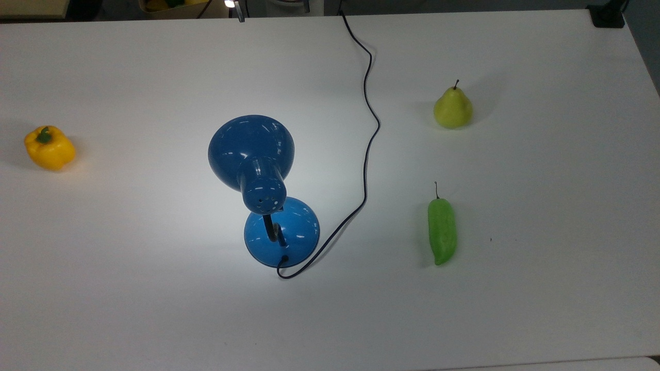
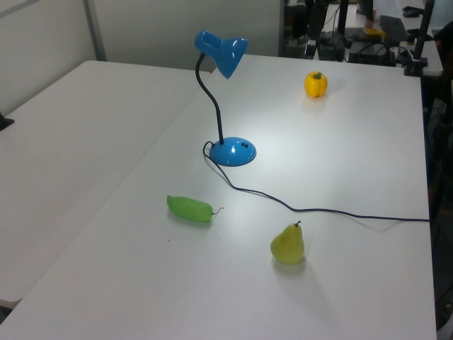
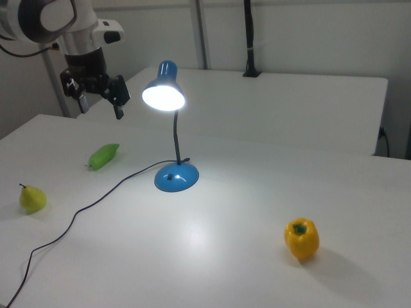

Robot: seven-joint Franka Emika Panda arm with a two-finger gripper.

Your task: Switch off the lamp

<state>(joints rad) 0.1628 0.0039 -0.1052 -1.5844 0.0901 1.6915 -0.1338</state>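
Going left to right in the right view: the pear (image 3: pixel 32 198) sits at the far left edge of the white table (image 3: pixel 244 256), then the green pepper (image 3: pixel 103 156). Up above that hangs the gripper (image 3: pixel 99 102), fingers spread fairly wide and holding nothing, high off the table and well apart from everything.

Next over is the lamp (image 3: pixel 168 128), roughly mid-table. It's standing upright on its round blue base (image 3: pixel 176 178), and the shade (image 3: pixel 164 90) is glowing with a bright pool of light on the table below, so it's definitely still on. The black cord (image 3: pixel 83 205) snakes off from the base toward the right view's left edge. Way over on the right view's right is the yellow bell pepper (image 3: pixel 302 238), nowhere near the action.

So my read: we're at the very start, approach not really begun. There's a small dark spot on top of the base that I'd guess is the switch, though I can't tell for sure. If so, the arm needs to travel right and down to the base and press it with a fingertip, without bumping the neck or shade.
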